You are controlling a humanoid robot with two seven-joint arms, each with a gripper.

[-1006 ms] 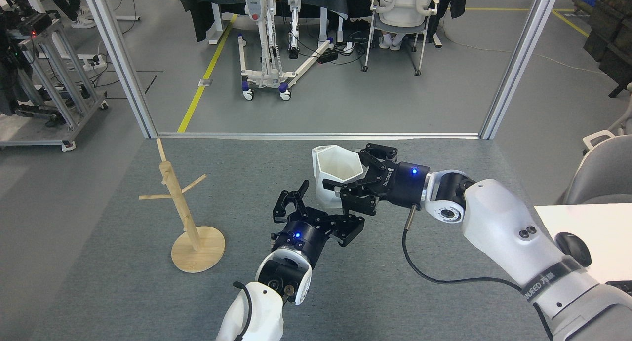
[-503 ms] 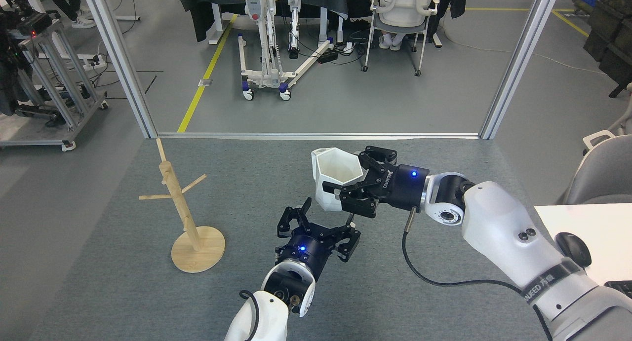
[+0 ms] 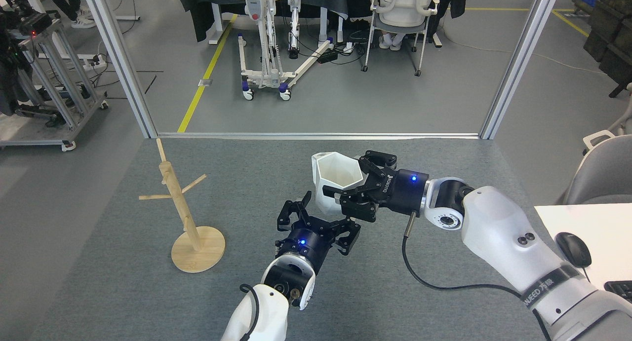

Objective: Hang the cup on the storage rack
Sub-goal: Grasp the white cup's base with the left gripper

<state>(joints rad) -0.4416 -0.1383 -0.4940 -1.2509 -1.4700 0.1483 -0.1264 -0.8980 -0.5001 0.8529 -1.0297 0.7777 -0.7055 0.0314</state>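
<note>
Since half a second ago the left gripper (image 3: 320, 217) has crept down and a little right, so its spread, empty black fingers (image 3: 291, 213) now sit just under the white faceted cup with the hexagonal rim (image 3: 335, 183); the cup and the right gripper (image 3: 356, 184) holding it have dropped slightly toward it. The right gripper's fingers are clamped on the cup's right wall, all outside the rim, keeping it above the grey felt-covered counter (image 3: 123, 291) with its mouth turned up toward the camera. The cup's inside looks bare white, with nothing in it. Its lower left side is in view just beside the left fingers, and its handle shows only as a small corner at the upper left. The light wooden storage rack with angled pegs and a round base (image 3: 185, 212) stands well apart to the left, every peg bare.
</note>
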